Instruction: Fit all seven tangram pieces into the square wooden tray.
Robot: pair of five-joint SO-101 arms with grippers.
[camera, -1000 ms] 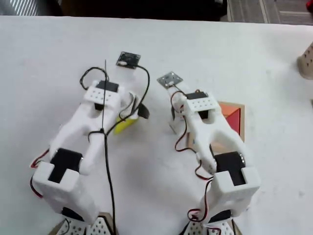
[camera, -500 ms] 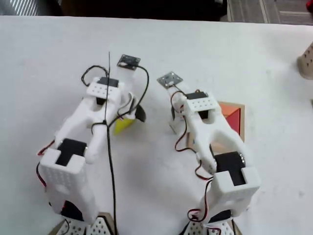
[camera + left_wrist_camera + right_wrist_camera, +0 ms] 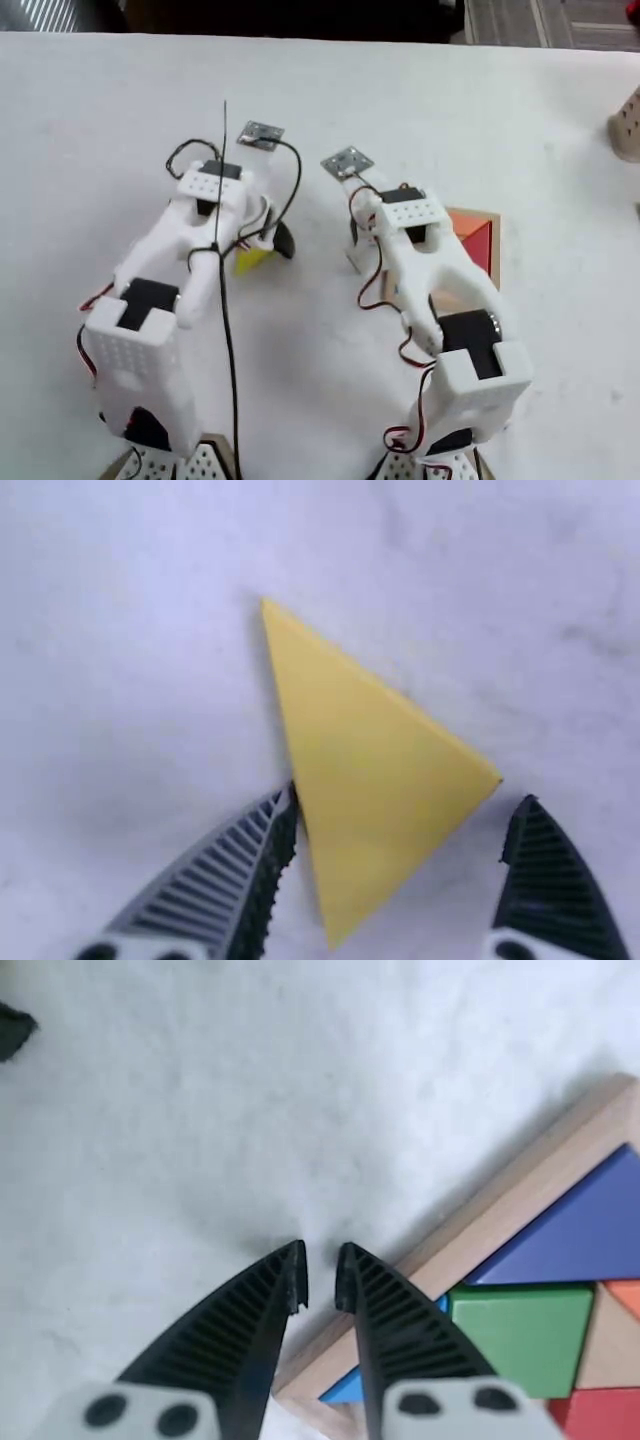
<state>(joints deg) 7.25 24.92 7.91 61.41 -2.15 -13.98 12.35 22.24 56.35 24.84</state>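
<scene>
Left hand (image 3: 405, 805) has dropped lower over the yellow triangle (image 3: 370, 780) in the last second, fingers spread either side, one touching its edge. Triangle's flat on the worktop (image 3: 120, 630), well apart from the tray (image 3: 520, 1195). Looks like a grab is next.

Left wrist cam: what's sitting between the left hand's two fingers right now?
The yellow triangular tangram piece, flat on the white table, lies between the fingers of the open left hand. The left wrist view shows it.
</scene>
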